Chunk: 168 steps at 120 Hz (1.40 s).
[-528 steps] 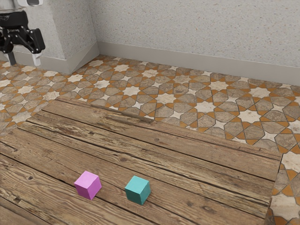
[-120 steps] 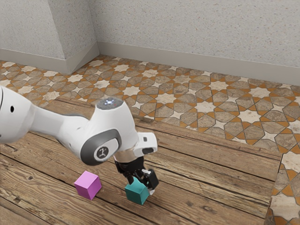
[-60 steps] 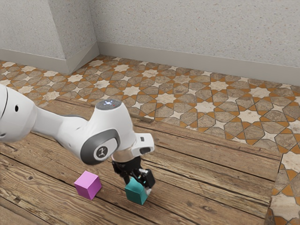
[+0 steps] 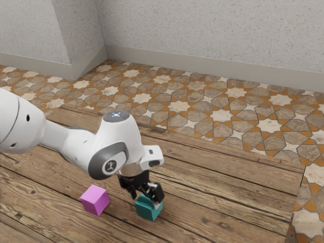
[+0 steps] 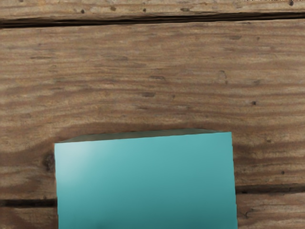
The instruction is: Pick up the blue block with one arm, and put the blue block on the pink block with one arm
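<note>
The blue block (image 4: 150,210), teal in colour, sits on the wooden table near its front edge. My gripper (image 4: 146,196) is lowered straight over it, with the black fingers down on either side of the block's upper part and standing open. In the wrist view the blue block (image 5: 145,181) lies directly under my hand on the planks. The pink block (image 4: 94,199) rests on the table a short way toward the exterior view's left of the blue block, apart from it and from the gripper.
The wooden table (image 4: 228,202) stretches to the exterior view's right, where its edge meets the patterned tile floor (image 4: 228,111). My white arm (image 4: 76,144) comes in from the left, above the pink block.
My gripper has sunk lower over the blue block and shifted slightly left, so its fingers now reach down around the block's top. Neither block has moved.
</note>
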Available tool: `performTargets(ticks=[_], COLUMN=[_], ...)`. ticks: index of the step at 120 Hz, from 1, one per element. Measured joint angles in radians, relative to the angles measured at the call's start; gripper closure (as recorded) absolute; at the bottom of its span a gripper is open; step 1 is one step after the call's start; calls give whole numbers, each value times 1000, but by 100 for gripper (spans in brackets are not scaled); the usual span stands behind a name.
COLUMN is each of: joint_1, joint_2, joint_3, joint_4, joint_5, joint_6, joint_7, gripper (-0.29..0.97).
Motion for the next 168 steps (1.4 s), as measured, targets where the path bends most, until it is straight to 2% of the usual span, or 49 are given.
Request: performTargets(ticks=[71,132,153,168], joint_1=[6,7,6,5], joint_2=[54,38,14,-60], joint_3=[0,2,3,7], joint_4=[36,36,31,22], joint_5=[2,6,11,17], joint_6=[4,3,-1,-29], joint_7=[-1,-9,-18,-23], gripper=[3,32,33,34])
